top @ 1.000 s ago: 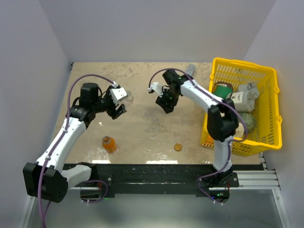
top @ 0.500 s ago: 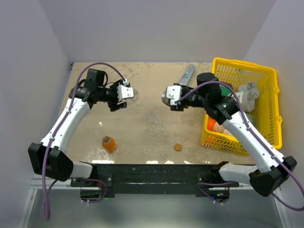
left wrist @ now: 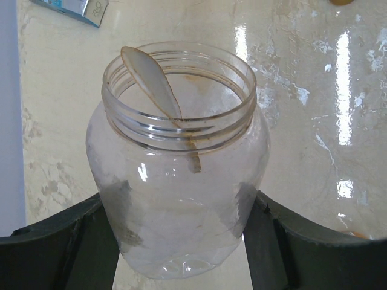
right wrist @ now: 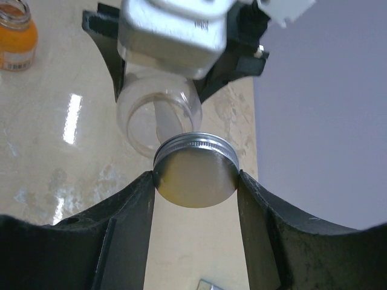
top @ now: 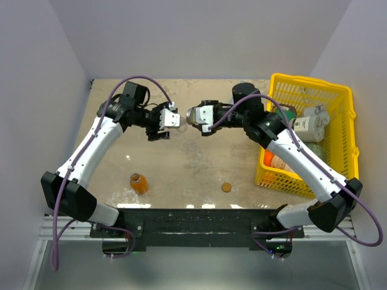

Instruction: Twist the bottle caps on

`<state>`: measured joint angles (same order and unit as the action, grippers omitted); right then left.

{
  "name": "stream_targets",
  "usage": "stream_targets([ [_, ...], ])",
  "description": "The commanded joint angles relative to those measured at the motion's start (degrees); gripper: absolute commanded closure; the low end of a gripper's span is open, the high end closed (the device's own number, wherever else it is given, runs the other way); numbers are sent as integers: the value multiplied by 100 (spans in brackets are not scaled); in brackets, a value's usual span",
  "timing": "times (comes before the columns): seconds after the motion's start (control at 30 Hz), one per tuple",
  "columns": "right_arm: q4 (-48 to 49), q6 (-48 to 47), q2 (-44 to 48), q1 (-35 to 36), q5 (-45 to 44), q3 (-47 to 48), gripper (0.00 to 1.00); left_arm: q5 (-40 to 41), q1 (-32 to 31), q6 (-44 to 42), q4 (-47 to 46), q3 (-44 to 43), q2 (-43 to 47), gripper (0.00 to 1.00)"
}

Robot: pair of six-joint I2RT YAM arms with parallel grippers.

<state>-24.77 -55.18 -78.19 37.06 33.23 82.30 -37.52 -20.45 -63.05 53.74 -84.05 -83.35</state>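
My left gripper [top: 166,121] is shut on the clear bottle [top: 181,119], held above the table with its open mouth toward the right arm. In the left wrist view my left gripper [left wrist: 181,241] grips the bottle [left wrist: 181,199] by its body, and a pale flat strip shows inside it. My right gripper [top: 203,117] is shut on the silver-grey cap [top: 195,115], held just off the bottle's mouth. In the right wrist view my right gripper [right wrist: 195,181] holds the cap [right wrist: 195,175] in front of the bottle [right wrist: 151,121]. The orange bottle [top: 139,183] stands uncapped at the near left. The brownish-orange cap [top: 227,187] lies near the front.
A yellow basket [top: 311,84] stands at the right with a green-lidded container [top: 283,112], a white container [top: 309,127] and an orange item. The grey-blue bar [left wrist: 75,7] lies at the back of the table. Grey walls close in the left, back and right.
Both arms have swung toward the table's middle. The clear bottle moved right and the silver-grey cap moved left, so they now nearly meet. The orange bottle and brownish-orange cap have not moved.
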Motion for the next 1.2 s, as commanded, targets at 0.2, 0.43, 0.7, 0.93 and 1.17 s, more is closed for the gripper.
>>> stream_targets([
  [0.2, -194, -160, -284, 328, 535, 594, 64, -80, -135, 249, -161, -164, 293, 100],
  [0.43, -510, -414, -469, 328, 395, 673, 65, -63, -135, 293, -232, -94, 363, 100],
  [0.7, -476, -670, -530, 337, 184, 559, 64, -89, -135, 266, -241, -129, 390, 100],
  [0.93, -194, -731, -539, 363, 122, 480, 64, -71, -144, 214, -74, -313, 276, 100],
  [1.17, -361, -1117, -583, 495, 43, 497, 64, 51, -188, 240, -13, -410, 179, 100],
])
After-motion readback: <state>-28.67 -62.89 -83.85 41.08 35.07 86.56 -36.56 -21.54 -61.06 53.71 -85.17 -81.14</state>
